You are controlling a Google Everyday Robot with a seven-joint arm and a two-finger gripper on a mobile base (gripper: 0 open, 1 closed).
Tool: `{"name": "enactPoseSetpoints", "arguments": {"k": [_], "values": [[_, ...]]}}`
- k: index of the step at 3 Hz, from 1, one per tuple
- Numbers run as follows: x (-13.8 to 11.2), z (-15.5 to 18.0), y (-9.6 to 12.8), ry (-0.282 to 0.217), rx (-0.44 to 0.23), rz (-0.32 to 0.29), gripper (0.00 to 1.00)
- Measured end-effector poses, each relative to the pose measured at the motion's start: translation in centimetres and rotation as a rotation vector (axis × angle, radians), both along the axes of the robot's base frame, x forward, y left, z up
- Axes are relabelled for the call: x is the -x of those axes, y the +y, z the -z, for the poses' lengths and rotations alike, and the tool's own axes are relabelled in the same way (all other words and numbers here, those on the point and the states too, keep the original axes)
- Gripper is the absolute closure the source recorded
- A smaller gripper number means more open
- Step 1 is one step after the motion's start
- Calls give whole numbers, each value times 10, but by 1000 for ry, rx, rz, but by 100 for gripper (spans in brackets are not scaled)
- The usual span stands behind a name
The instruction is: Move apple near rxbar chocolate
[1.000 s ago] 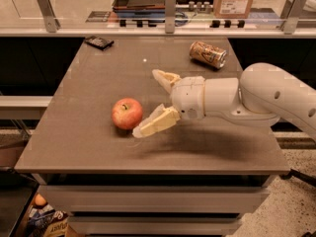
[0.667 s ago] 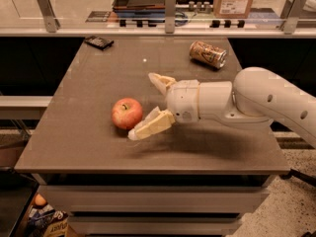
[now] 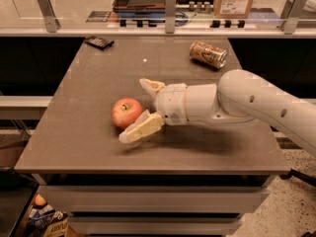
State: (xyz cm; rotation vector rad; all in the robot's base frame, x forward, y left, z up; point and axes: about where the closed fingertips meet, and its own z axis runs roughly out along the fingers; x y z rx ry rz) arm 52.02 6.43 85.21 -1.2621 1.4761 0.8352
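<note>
Looking through the one camera view, I see the gripper [image 3: 133, 110] low over the smooth grey table [image 3: 89, 93], its cream fingers [image 3: 143, 128] spread on both sides of the apple [image 3: 126, 113], not pinching it. Round and glossy, the apple may roll away if one finger pushes first. The rxbar chocolate [image 3: 98, 42], flat and dark, lies well apart at the far-left corner.

The gripper's [image 3: 133, 110] spread jaws flank the apple [image 3: 126, 112]; bare tabletop [image 3: 94, 88] reaches the rxbar chocolate [image 3: 99, 42], can [image 3: 208, 54] aside.
</note>
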Motion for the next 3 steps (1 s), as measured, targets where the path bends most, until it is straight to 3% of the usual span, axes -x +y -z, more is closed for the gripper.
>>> {"name": "enactPoseSetpoints", "arguments": {"k": [1,3], "values": [[-2,12,5,30,13,7,0],[-1,10,9,27,13,-1,41]]}}
